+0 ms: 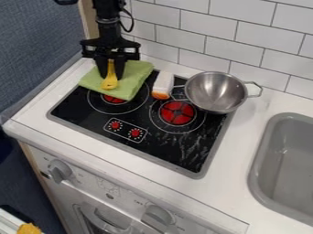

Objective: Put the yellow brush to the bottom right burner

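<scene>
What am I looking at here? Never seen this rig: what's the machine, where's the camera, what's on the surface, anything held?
One picture, from a fixed camera looking down at a slant on a toy kitchen. The machine is a black robot arm coming in from the top; its pincer hangs over the left rear of the stove top. Between its two sides is the handle of the yellow brush, above a green cloth; I can't tell whether it is actually gripped. Right of the cloth are a white and orange object and a metal bowl with side handles. The grey sink is at the right.
</scene>
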